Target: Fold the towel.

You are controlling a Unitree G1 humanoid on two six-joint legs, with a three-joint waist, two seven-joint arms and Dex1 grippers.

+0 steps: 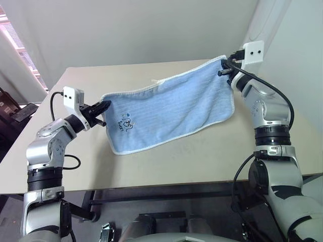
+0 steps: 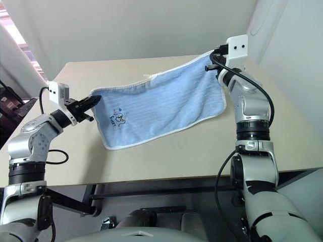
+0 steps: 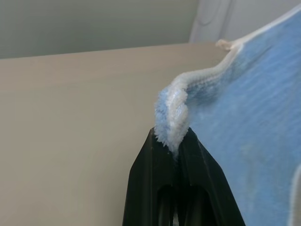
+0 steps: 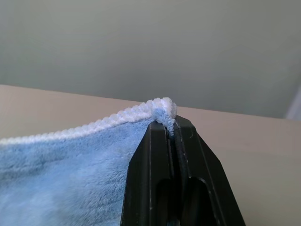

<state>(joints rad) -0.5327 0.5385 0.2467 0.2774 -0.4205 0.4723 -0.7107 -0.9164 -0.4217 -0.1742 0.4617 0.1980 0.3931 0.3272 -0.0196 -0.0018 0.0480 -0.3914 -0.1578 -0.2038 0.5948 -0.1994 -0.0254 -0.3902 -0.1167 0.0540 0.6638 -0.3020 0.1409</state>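
Small light-blue terry towel with white stitched border (image 1: 171, 113) hung stretched above beige table (image 1: 151, 166), clear of surface. Left gripper (image 1: 103, 107) clamped on towel corner at 9 o'clock. Right gripper (image 1: 225, 68) clamped on opposite corner at 2 o'clock, higher. Small printed motif (image 1: 126, 122) near left corner.

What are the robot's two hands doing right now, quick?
Left gripper: shut, pinching one top corner of the towel.
Right gripper: shut, pinching the other top corner, a bit higher up.
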